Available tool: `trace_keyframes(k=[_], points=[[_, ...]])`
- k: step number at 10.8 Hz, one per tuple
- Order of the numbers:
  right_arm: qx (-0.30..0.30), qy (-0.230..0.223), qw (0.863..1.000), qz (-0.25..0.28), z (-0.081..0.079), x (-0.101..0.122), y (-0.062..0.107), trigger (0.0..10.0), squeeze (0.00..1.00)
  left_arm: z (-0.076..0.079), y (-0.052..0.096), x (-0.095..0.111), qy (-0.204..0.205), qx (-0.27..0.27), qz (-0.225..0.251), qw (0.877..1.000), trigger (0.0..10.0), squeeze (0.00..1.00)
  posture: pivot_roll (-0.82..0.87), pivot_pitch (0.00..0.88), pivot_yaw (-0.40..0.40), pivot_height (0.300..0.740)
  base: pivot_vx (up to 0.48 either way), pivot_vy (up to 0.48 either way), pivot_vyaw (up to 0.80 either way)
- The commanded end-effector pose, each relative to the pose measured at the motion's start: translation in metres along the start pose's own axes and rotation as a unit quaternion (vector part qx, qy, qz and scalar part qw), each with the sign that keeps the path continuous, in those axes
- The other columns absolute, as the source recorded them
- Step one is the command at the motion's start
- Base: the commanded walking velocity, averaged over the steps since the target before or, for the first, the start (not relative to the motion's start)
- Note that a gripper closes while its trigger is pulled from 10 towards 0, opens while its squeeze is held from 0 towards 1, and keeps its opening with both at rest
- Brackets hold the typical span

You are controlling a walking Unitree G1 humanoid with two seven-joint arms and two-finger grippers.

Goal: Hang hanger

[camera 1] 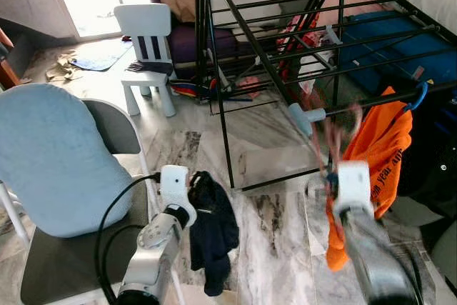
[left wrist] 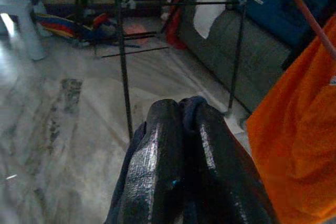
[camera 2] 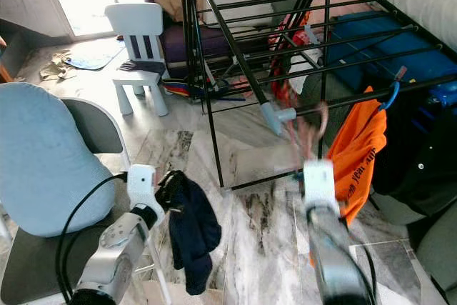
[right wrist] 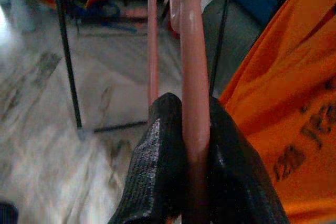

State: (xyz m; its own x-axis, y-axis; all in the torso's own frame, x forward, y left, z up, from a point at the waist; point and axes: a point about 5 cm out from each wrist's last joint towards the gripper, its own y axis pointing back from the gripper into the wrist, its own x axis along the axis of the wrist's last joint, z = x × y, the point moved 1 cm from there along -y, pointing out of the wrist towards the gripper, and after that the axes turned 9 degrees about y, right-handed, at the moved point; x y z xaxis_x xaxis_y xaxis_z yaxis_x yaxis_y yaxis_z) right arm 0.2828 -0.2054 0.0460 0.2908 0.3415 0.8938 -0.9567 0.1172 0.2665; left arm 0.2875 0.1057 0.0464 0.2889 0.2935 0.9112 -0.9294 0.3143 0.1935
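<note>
On my far left stands a chair [camera 1: 107,133] with a pale blue cushion [camera 1: 57,158] leaning on its back. Just beside it is my left claw [left wrist: 181,145], held low over the marble floor [camera 1: 278,241]. Its fingers are clenched on a dark garment [camera 1: 213,230], which hangs down limp from the grip. Beyond this claw, further away, I see a small white chair [camera 1: 146,51].

Ahead of both claws stands the black rack [camera 2: 300,41], with its long horizontal bars. A grey joint [camera 2: 275,116] at the near corner of the rack is just above and ahead of my right claw.

My right claw [right wrist: 191,145] is raised toward that near corner, and its fingers are closed tightly on an arm of a pink hanger [right wrist: 191,51]. The hanger points up from the claw toward the near bar, but it is blurred, so I cannot tell if the hook touches the bar already. I judge it is not yet hooked. Just to the right of this claw, an orange shirt [camera 1: 378,155] hangs from the rack on a blue hook [camera 1: 419,96].

I think the step in hand is bringing the hanger up to the bar. The next move calls for lifting the hook above the bar, lowering it over, and only then opening the fingers. The orange shirt is close, so I should keep the hanger away from it.
</note>
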Motion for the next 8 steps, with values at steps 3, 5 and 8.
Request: trace_keyframes(k=[3,5,8], points=[[0.029,0.019,0.999,0.015,-0.009,-0.006,0.001,10.0,0.00,0.004,-0.003,0.007,-0.020,0.003,0.015,1.000,10.0,0.00,-0.18,0.000,0.032,0.740,0.000,0.000,0.00],[0.040,0.018,0.999,0.016,-0.016,-0.004,-0.003,10.0,0.00,0.006,-0.006,0.006,-0.036,0.006,0.013,0.999,10.0,0.00,-0.18,0.000,0.032,0.740,0.000,0.000,0.00],[0.073,0.006,0.997,0.024,-0.026,0.001,-0.005,10.0,0.00,0.007,-0.006,0.007,-0.037,0.009,0.012,0.999,10.0,0.00,-0.17,0.000,0.030,0.740,-0.250,0.000,0.00]])
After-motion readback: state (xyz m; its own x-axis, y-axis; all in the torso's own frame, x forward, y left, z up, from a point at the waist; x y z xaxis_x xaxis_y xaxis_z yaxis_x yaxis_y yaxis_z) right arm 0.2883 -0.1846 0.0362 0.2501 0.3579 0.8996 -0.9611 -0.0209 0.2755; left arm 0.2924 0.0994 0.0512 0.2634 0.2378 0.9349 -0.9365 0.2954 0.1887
